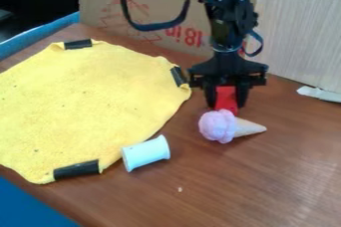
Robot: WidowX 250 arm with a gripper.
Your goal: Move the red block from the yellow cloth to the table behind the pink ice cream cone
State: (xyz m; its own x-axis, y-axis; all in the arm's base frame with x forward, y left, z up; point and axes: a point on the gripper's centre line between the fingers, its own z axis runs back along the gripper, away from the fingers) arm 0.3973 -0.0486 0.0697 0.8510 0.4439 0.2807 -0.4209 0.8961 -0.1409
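The black two-finger gripper [226, 100] is hanging down near the middle of the view, toward three o'clock, and its fingers are closing in on both sides of a small red block-like object [226, 97], which they appear to be grasping. Just beside this object, at six o'clock from it, a toy ice cream with a lumpy pink scoop and a tan cone [226, 126] is lying on the brown wood-grain table [266, 181], its tip pointing toward three o'clock. A white plastic spool-shaped cylinder [145, 153] is resting on its side between six and seven o'clock in the view, right by the yellow cloth's edge. That yellow cloth [86, 106] is spreading out at nine o'clock, with black tape strips [76, 170] sitting at its twelve, two and six o'clock edges. A brown cardboard panel with red print [153, 39] is standing at twelve o'clock, and a white scrap [319, 93] is lying at three o'clock.
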